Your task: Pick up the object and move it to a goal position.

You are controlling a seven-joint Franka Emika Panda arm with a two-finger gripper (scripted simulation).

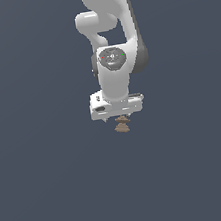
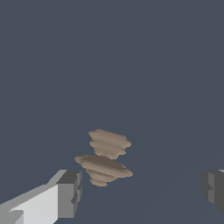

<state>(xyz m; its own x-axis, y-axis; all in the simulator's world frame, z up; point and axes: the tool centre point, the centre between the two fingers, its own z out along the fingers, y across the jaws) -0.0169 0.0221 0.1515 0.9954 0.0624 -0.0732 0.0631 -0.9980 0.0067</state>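
End effector [image 2: 140, 192] fingers [image 2: 70, 192] apart, object [image 2: 105, 159] between

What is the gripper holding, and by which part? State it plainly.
Nothing. The gripper is open: its fingers stand wide apart, and the brown object lies between and beyond them, touched by neither.

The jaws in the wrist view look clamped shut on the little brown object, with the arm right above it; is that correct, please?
Not quite. The arm is right above the brown object, but the gripper is open: in the wrist view its jaws stand wide apart, with the object lying nearer one of them and touching neither.
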